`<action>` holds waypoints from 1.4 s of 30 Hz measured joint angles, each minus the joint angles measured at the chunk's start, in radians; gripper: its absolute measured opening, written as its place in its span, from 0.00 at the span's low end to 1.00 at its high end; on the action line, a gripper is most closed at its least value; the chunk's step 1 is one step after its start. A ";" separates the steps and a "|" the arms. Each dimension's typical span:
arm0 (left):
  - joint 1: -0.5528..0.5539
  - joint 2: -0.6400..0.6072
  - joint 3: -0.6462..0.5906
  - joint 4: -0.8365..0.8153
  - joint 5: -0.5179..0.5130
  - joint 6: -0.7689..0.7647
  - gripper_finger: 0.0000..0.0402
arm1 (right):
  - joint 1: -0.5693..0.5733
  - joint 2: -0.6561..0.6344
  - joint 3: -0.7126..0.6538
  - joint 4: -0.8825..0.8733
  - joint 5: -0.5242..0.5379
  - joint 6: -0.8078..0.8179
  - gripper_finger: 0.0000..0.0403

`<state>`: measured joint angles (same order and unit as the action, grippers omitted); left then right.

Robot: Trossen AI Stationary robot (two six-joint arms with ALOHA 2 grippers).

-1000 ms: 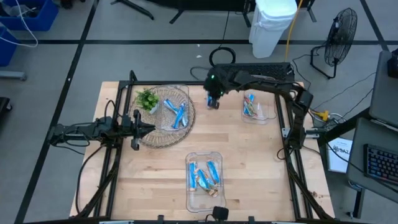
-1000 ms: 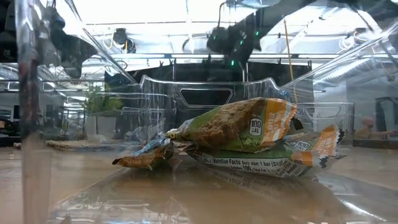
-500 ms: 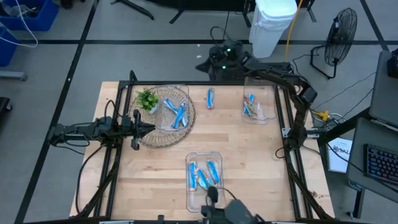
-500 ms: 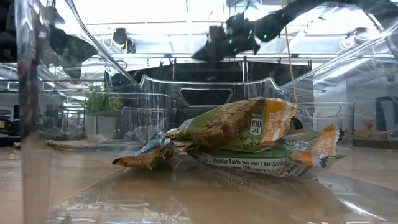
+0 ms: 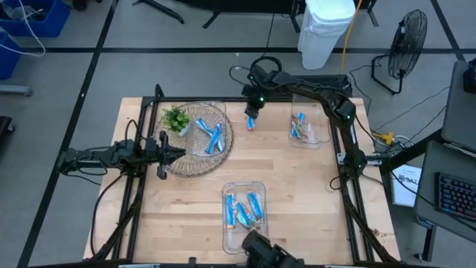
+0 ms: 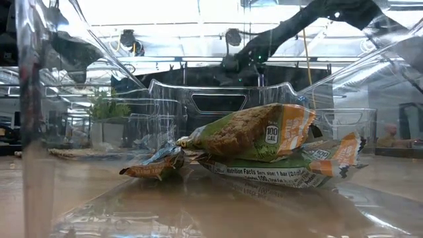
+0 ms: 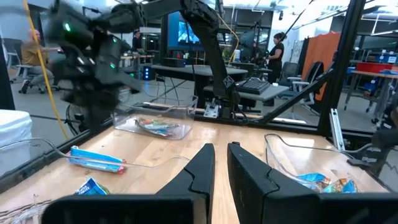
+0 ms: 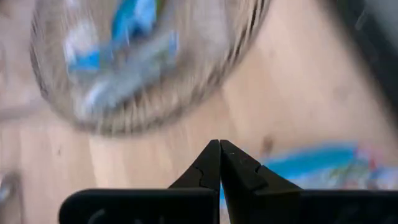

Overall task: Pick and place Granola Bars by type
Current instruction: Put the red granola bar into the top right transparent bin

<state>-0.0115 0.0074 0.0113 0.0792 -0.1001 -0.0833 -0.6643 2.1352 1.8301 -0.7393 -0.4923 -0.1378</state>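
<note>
Wooden table (image 5: 297,193) carries wicker basket (image 5: 195,161), two clear trays (image 5: 244,234), one blue bar (image 5: 251,122).

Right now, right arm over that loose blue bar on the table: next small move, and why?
Probably keep the right gripper shut and move it off to the right, leaving the blue bar. Its fingers are shut and empty just above the bar, which lies alone on the bare table between the wicker basket and the far clear bin. The left gripper waits by the basket.
</note>
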 joint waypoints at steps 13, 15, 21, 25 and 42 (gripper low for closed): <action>0.000 0.000 0.000 0.000 -0.005 0.000 0.12 | -0.001 -0.008 0.000 -0.143 0.044 -0.082 0.00; 0.000 0.000 0.000 0.000 -0.005 0.000 0.12 | 0.004 -0.040 0.000 -0.148 0.050 -0.101 0.00; 0.000 0.000 0.000 0.000 -0.005 0.000 0.12 | -0.004 -0.110 0.000 -0.237 0.322 -0.199 0.00; 0.000 0.000 0.000 0.000 -0.005 0.000 0.12 | -0.028 -0.113 -0.030 -0.157 0.578 -0.231 0.00; 0.000 0.000 0.000 0.000 -0.005 0.000 0.12 | -0.130 -0.077 -0.271 0.049 0.562 -0.267 0.00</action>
<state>-0.0113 0.0074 0.0113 0.0788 -0.1047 -0.0834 -0.7940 2.0579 1.5596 -0.6902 0.0699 -0.4052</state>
